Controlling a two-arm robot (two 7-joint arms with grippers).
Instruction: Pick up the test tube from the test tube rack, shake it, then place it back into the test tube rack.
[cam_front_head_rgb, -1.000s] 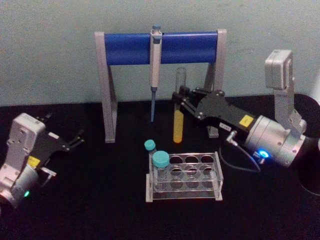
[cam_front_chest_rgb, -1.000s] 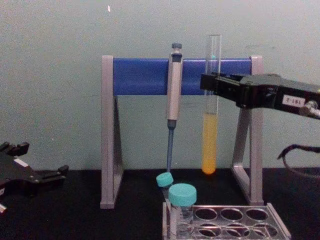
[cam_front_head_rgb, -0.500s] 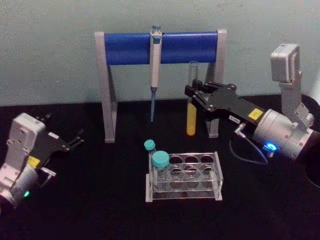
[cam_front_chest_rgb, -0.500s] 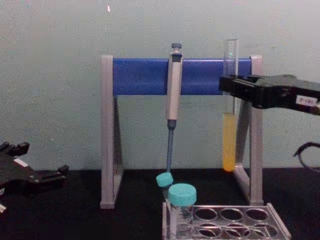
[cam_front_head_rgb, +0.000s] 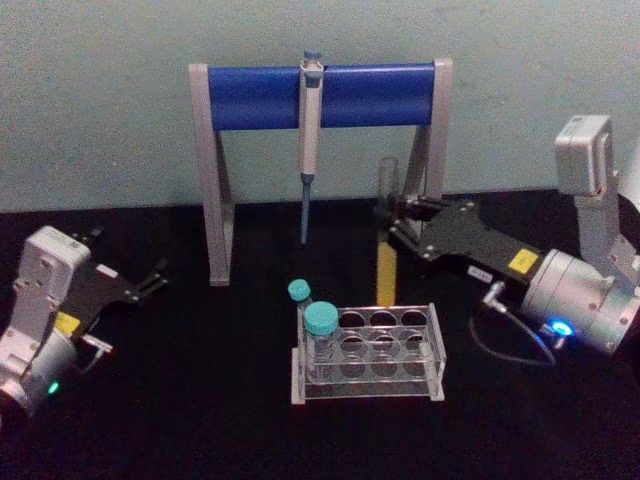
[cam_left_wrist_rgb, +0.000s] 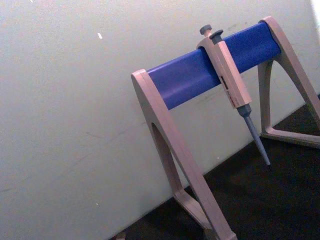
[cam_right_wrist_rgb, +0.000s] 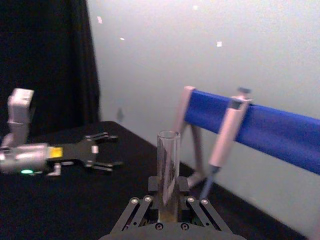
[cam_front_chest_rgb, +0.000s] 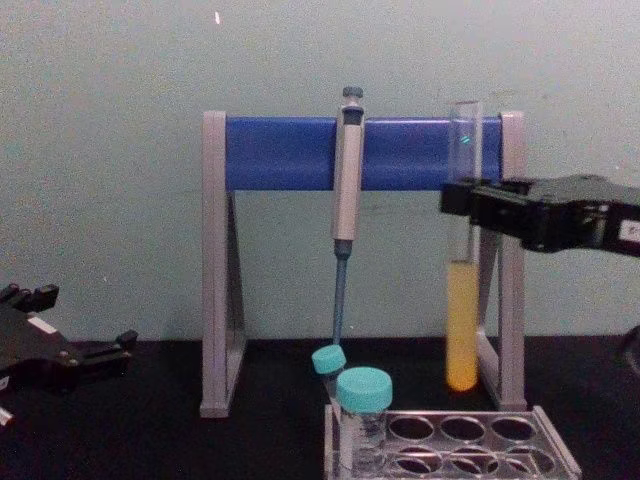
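Tube (cam_front_chest_rgb: 462, 330) w/ yellow liq. in right gripper (cam_front_chest_rgb: 464, 200), clear of rack (cam_front_head_rgb: 366, 390).

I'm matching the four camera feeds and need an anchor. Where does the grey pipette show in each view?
Head view: pipette upper centre, hanging on the blue crossbar.
Chest view: centre, left of the test tube that the right gripper holds.
Left wrist view: on the crossbar, about midway between its legs.
Right wrist view: beyond the held test tube, on the crossbar.
Shared landmark: the blue crossbar.
The left gripper idles, far left.
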